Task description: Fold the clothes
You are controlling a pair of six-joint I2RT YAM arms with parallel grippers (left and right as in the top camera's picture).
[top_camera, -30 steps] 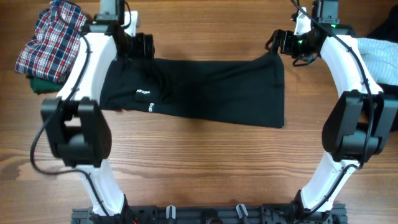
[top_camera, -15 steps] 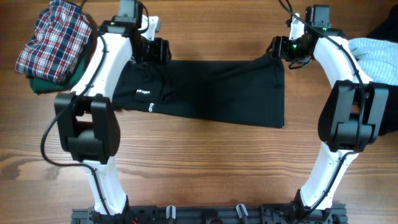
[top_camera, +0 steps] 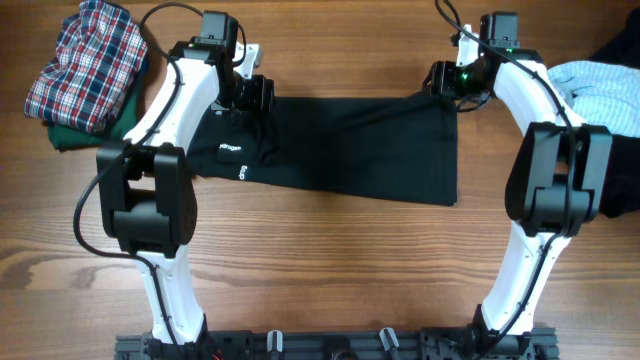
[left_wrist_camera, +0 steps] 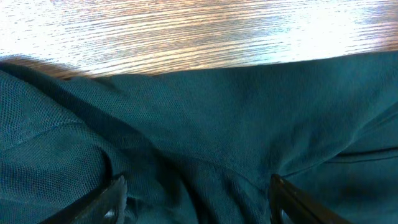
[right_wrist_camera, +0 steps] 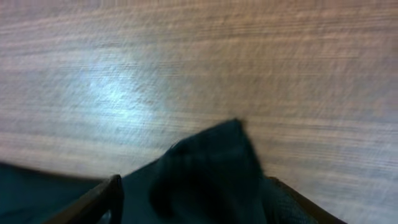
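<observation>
The black T-shirt [top_camera: 340,145] lies folded into a wide band across the middle of the table, with small white print [top_camera: 232,150] near its left end. My left gripper [top_camera: 252,95] is over the shirt's far edge, well in from the left corner. In the left wrist view its fingers [left_wrist_camera: 115,190] stand apart with bunched fabric [left_wrist_camera: 199,149] between them. My right gripper [top_camera: 440,78] is at the far right corner. In the right wrist view a raised fold of the shirt [right_wrist_camera: 211,162] sits between the spread fingers [right_wrist_camera: 109,190]. Both grippers are open.
A plaid garment [top_camera: 85,65] lies on a green one [top_camera: 70,135] at the far left. A light blue garment [top_camera: 600,90] and a dark one [top_camera: 620,45] are at the far right. Bare wood [top_camera: 320,260] spans the near half of the table.
Both grippers have moved inward over the shirt's far edge, and their jaws have narrowed somewhat. The shirt has hardly moved.
</observation>
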